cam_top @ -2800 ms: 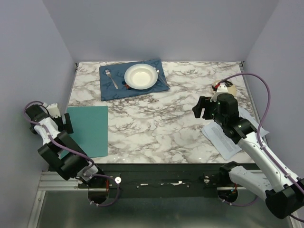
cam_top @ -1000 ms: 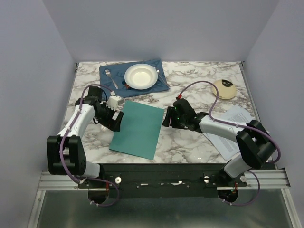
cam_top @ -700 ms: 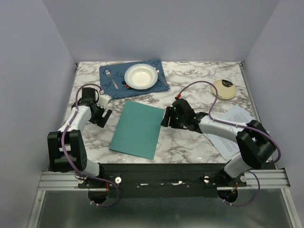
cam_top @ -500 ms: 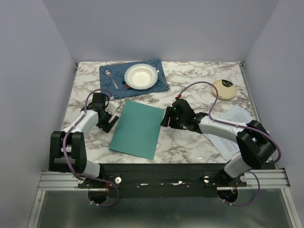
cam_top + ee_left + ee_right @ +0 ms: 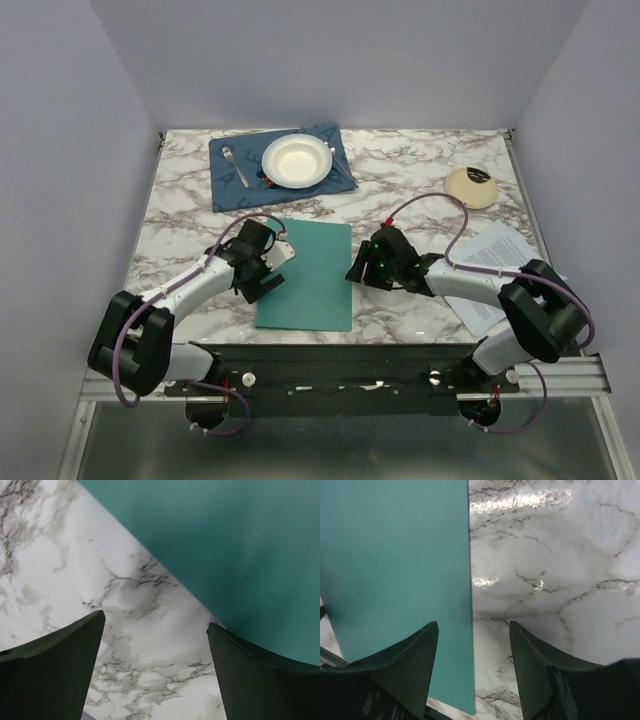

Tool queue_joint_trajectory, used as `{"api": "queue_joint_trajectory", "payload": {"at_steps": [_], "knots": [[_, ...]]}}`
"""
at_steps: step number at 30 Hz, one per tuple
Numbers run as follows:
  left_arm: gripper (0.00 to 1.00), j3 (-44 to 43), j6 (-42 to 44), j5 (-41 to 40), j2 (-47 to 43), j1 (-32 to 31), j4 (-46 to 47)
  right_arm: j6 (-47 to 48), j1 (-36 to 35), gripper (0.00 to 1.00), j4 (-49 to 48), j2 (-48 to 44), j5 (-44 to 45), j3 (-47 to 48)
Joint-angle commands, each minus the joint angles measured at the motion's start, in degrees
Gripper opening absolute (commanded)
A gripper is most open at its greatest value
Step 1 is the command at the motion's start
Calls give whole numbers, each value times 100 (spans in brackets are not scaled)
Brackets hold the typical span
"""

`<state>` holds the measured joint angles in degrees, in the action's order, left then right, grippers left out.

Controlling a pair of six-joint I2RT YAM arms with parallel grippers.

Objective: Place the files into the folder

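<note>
The teal folder [image 5: 310,275] lies flat and closed on the marble table, near the front middle. My left gripper [image 5: 268,272] is open at its left edge; in the left wrist view the folder [image 5: 225,545] fills the upper right and only marble lies between the fingers [image 5: 55,670]. My right gripper [image 5: 360,268] is open at the folder's right edge. In the right wrist view that edge of the folder [image 5: 395,555] runs between the two fingers [image 5: 395,665]. The files [image 5: 497,268], white printed sheets, lie at the right, partly under the right arm.
A dark blue placemat [image 5: 230,185] at the back holds a white plate [image 5: 296,160] and a fork [image 5: 234,165]. A round cream object [image 5: 471,186] sits at the back right. Walls close in the table on three sides.
The folder has gone from the table's left side to the front middle and turned square to the edge. Both grippers have shifted nearer with it; the left one came in against its left edge.
</note>
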<state>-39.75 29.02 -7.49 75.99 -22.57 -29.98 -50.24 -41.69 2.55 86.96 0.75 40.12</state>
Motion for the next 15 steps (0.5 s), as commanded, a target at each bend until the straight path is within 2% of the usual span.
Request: {"api": "queue_joint_trajectory", "payload": {"at_steps": [1, 3, 8, 11, 15], "knots": [[99, 55, -343, 159, -356, -808, -411, -320, -41, 68, -79, -179, 39, -381], [99, 11, -536, 169, -400, -1143, -509, -364, -32, 68, -70, -284, 100, -461], [99, -402, -1125, 212, -128, -2267, -720, -381, -32, 71, 289, -1337, 451, -829], [99, -674, -1319, 186, 109, -2602, -790, -381, -32, 73, 834, -2126, 732, -935], [99, -938, -1275, 274, 285, -2647, -922, -478, -32, 74, 1511, -3104, 760, -1023]]}}
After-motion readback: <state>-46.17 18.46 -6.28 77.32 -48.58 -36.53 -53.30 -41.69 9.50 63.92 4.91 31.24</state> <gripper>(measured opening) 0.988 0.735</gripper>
